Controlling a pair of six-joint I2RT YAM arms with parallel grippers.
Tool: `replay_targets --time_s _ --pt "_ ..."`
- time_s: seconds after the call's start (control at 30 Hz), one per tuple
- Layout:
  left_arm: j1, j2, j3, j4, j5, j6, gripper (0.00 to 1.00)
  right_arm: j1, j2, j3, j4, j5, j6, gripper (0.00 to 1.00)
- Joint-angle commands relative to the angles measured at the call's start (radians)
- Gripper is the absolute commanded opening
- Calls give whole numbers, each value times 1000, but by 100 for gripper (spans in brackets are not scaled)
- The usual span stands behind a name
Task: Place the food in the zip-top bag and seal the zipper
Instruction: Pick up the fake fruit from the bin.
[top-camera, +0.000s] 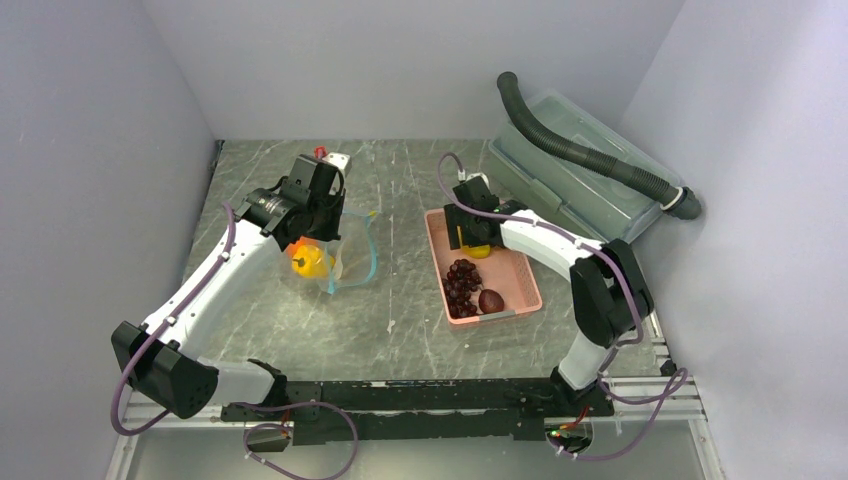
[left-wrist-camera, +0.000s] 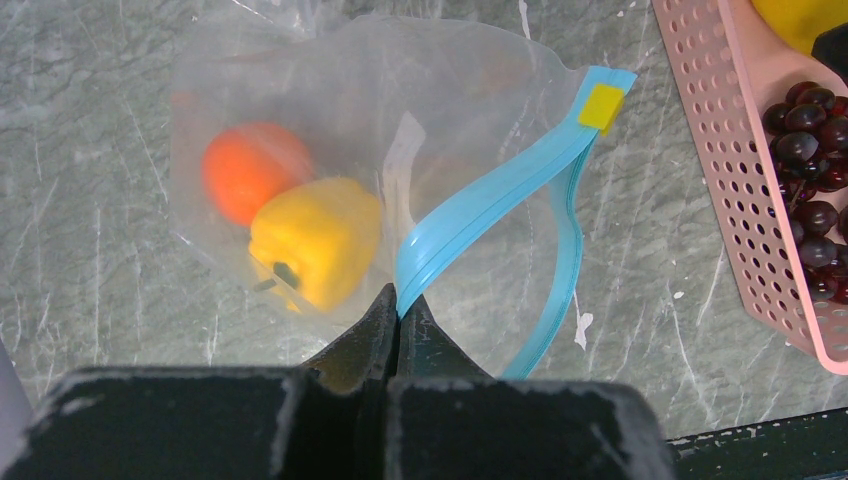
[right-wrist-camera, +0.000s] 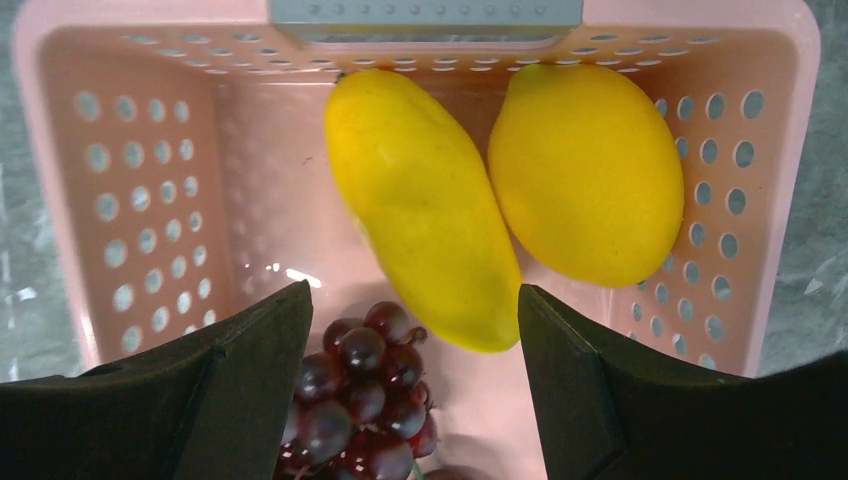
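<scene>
Zip-top bag (left-wrist-camera: 450, 110) lies on grey marbled table (top-camera: 400, 330), white walls (top-camera: 400, 70) around; left jaws clamp its zipper (left-wrist-camera: 480, 205), right jaws apart.

The table (top-camera: 400, 330) under me is grey-green and stone-patterned, streaked with pale veins and a few white flecks; on my left side the clear zip-top bag (top-camera: 350, 252) lies slumped on it; well apart, on my right, the pink perforated basket (top-camera: 520, 280) sits flat, its long side running away from me; beyond that, in the far right corner, the clear lidded storage box (top-camera: 590, 200) rests against the wall.
</scene>
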Motion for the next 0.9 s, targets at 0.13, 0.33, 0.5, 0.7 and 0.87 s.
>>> replay_targets --time_s 0.13,0.33,0.5,0.7,0.87 --pt "0 -1 -5 26 9 -4 0 -42 76 59 47 -37 -22 78" --pt "-1 -2 -4 26 8 -2 0 -47 126 95 53 -63 -17 77" --pt "0 -1 -4 26 6 -1 0 -47 167 128 49 -82 -13 77" --pt "0 -1 -3 26 7 -2 0 -47 175 128 54 -94 -9 74" --pt "0 -2 -4 26 9 -2 0 -47 152 121 54 -103 -8 61"
